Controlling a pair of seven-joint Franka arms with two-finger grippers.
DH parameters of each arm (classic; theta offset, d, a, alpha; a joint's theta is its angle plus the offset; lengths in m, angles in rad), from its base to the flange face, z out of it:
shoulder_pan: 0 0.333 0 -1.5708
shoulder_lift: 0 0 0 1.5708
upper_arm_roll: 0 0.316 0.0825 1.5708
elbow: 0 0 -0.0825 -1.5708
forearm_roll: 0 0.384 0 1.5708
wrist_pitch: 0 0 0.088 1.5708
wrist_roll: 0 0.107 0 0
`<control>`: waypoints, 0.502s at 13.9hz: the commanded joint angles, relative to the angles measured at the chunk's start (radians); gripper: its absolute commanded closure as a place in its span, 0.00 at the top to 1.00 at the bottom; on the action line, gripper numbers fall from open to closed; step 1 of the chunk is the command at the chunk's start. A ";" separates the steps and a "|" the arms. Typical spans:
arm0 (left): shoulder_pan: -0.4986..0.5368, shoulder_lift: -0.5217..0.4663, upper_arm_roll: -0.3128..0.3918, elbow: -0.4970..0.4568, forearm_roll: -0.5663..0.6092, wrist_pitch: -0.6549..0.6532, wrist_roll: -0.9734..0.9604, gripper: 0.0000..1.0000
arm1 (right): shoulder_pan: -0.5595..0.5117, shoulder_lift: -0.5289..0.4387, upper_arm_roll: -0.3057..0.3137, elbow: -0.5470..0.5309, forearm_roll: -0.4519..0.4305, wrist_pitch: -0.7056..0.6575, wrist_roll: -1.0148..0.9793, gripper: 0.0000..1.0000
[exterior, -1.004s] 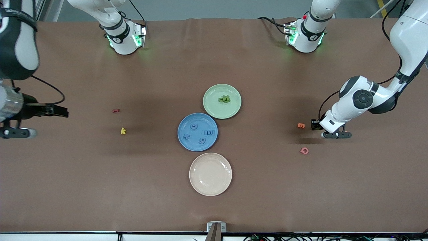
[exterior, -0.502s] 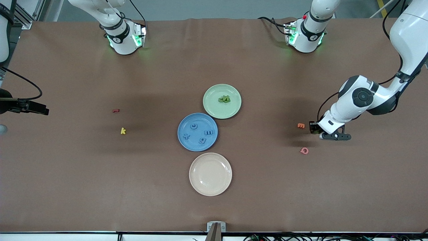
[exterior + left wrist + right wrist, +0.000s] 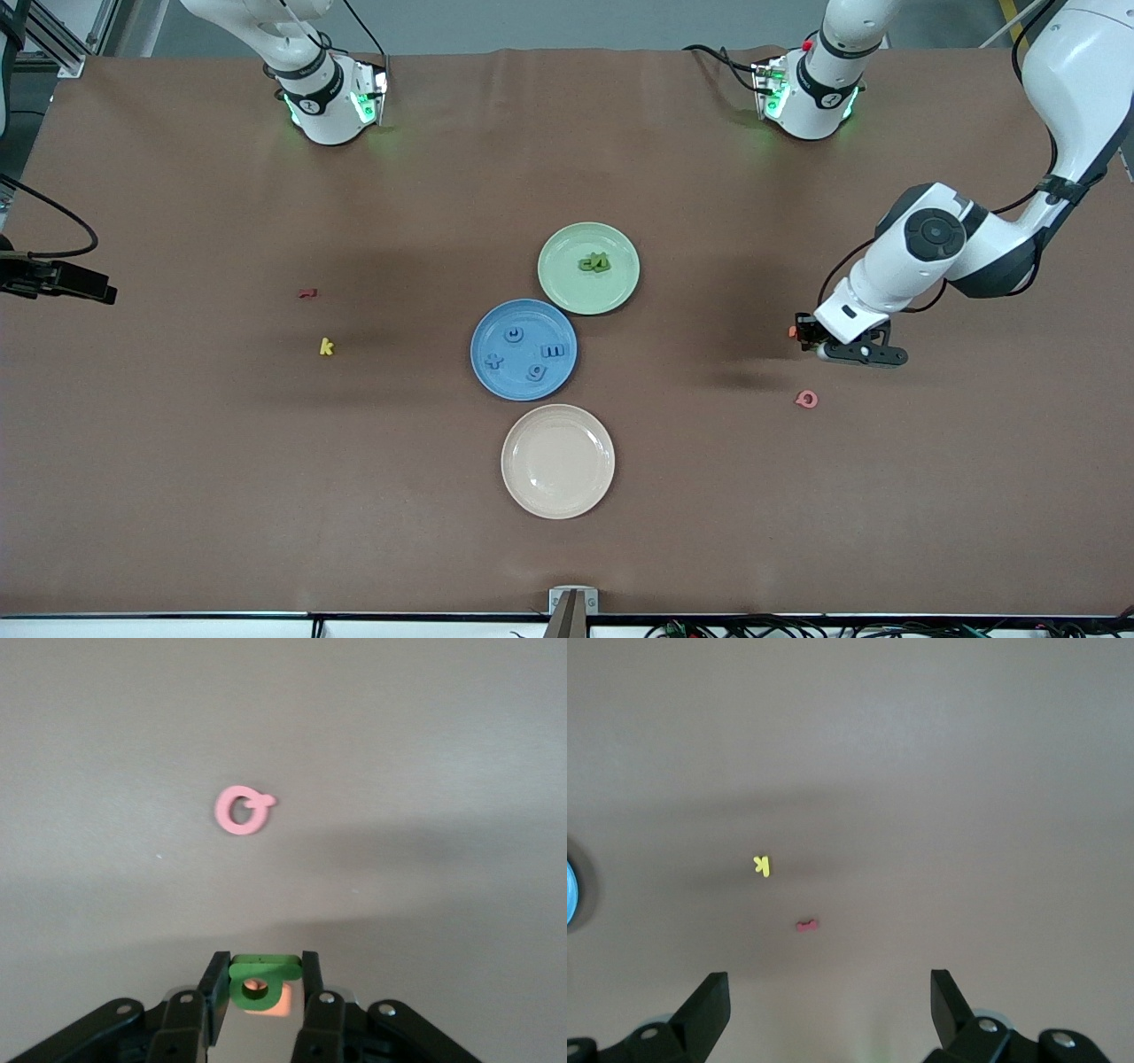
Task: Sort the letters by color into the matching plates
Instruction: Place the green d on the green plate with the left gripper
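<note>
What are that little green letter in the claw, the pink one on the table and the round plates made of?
The small green letter pinched in the left claw and the pink ring-shaped letter look like matte foam or soft plastic: thick, flat-cut, no shine. The pale green round plate, blue round plate and cream round plate look like matte plastic or glazed ceramic, with only soft glare; I can't tell which.

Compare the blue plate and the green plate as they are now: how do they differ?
The blue plate holds four blue letters spread apart; the green plate holds a small cluster of green letters at its middle. The blue plate lies nearer to the front camera than the green plate. One more green letter is not on the green plate: the left gripper holds it. Both plates are round, shallow and look equal in size.
</note>
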 commanded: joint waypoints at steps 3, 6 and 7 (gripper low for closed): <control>-0.160 -0.021 -0.028 0.010 0.008 -0.073 -0.223 0.00 | -0.028 -0.016 0.012 0.023 0.004 -0.092 -0.005 1.00; -0.302 -0.001 -0.020 0.027 0.006 -0.080 -0.416 0.00 | -0.030 -0.094 0.016 -0.063 0.004 -0.078 -0.010 1.00; -0.351 0.014 -0.014 0.039 0.006 -0.080 -0.482 0.00 | -0.029 -0.114 0.018 -0.089 0.004 -0.069 -0.008 1.00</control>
